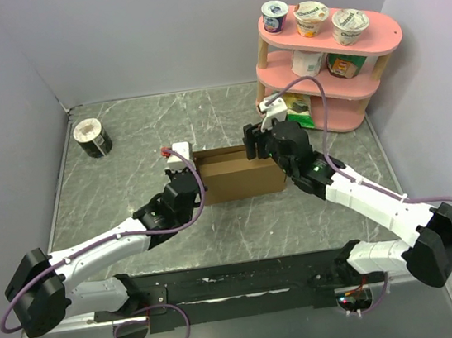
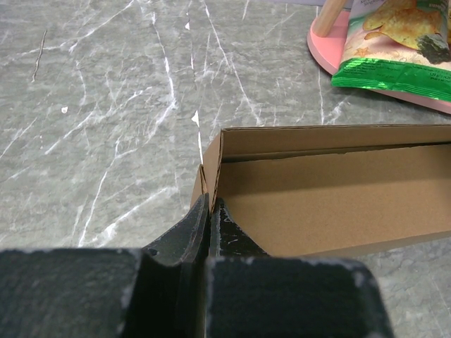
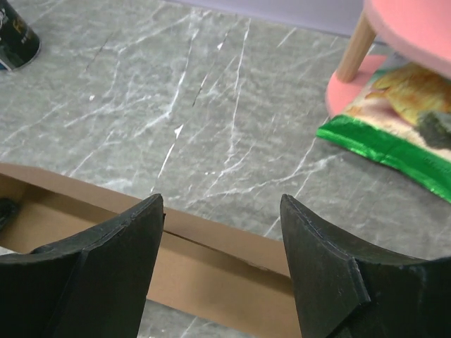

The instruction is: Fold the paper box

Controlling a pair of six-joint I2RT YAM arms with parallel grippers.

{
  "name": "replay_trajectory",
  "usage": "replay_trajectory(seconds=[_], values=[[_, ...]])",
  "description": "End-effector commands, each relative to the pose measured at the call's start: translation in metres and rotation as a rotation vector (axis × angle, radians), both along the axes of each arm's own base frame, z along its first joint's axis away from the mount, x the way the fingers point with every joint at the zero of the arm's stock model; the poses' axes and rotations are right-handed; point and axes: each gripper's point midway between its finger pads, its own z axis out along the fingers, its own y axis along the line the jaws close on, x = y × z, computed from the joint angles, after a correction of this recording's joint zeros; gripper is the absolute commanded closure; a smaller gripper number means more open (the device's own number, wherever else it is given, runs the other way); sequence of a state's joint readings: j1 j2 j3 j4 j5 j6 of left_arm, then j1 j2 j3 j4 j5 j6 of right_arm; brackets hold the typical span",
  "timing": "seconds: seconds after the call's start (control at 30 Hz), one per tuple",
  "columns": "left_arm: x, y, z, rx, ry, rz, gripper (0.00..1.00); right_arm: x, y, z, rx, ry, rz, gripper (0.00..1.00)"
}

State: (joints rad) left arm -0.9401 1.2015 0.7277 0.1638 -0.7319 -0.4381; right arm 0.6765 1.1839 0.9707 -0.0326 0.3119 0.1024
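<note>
The paper box sits open-topped at the middle of the grey marble counter. At the box's left end, the left pincer is clamped tight on the end wall, 1 finger inside and 1 outside. Over the box's right end, the right pincer hangs with jaws wide apart, gripping nothing. A pink shelf stands beyond the box's right end, and a dark can is well off to its left.

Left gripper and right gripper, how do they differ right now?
The left gripper is shut, pinching the paper box by its end wall; the right gripper is open, holding nothing. The left gripper is at the box's left end, the right gripper at its right end. Both are black and close to the box.
</note>
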Motion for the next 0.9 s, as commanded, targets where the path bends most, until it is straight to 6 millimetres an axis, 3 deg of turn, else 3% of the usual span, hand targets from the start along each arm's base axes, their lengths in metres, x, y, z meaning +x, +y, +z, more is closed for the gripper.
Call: replay_trajectory(seconds=[0.0,0.07,0.17,0.4,0.53,0.57,0.87], values=[[-0.037,-0.001,-0.083,0.209,0.227,-0.154,0.98,-0.006,0.004,0.003,0.101,-0.022,-0.006,0.27],[-0.038,-0.001,-0.083,0.205,0.23,-0.15,0.95,-0.009,-0.001,-0.013,0.098,0.005,-0.028,0.27],[-0.038,0.0,-0.081,0.195,0.23,-0.147,0.83,-0.014,-0.006,-0.028,0.107,0.03,-0.048,0.27],[-0.045,0.003,-0.064,0.127,0.191,-0.167,0.26,-0.017,-0.013,-0.046,0.099,0.072,-0.088,0.27],[-0.053,0.004,-0.05,0.076,0.158,-0.209,0.07,-0.019,-0.016,-0.049,0.099,0.077,-0.103,0.27],[-0.055,0.004,-0.047,0.062,0.149,-0.222,0.03,-0.02,-0.018,-0.051,0.097,0.078,-0.106,0.27],[-0.08,0.005,-0.016,-0.029,0.09,-0.358,0.04,-0.022,-0.022,-0.057,0.088,0.087,-0.121,0.27]])
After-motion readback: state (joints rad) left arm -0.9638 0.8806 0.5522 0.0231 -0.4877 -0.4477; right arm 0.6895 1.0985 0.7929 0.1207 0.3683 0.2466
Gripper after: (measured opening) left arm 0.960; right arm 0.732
